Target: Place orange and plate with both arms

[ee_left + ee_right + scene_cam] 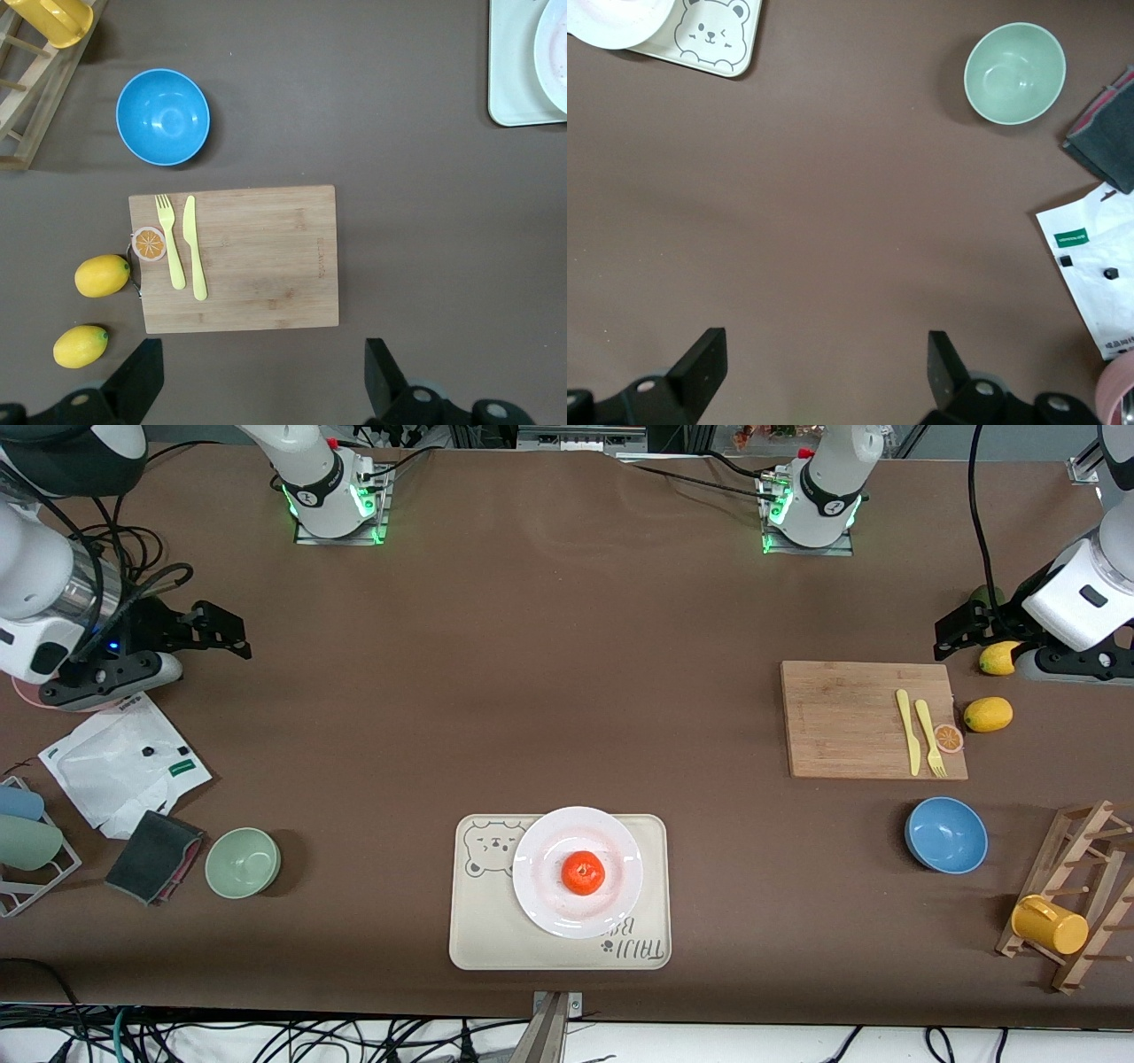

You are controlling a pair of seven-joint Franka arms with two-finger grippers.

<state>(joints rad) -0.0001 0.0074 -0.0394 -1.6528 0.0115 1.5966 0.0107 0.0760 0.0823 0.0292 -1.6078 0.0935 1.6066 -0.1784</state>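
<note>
Bench (567, 673): uniform brown covering. Plate (540, 868): plain white with a faint pink tinge. Orange (583, 872): bright orange-red. Tray (478, 930): cream, printed with a grey outline bear and grey lettering. 2 bowls: 1 pale green (243, 862), 1 blue (946, 834). Cutting board (850, 722): light wood grain. Fork (929, 737) and knife (907, 731): pale yellow. 2 lemons (988, 714): yellow. Mug (1049, 924): yellow. Both end effectors, left (261, 381) and right (824, 376): black.

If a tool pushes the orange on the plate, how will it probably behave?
The orange is round, so it would probably roll easily. The plate looks shallow and smooth, so its rim may not stop it. It looks firm enough for a gentle pinch, but its curved skin might slip.
</note>
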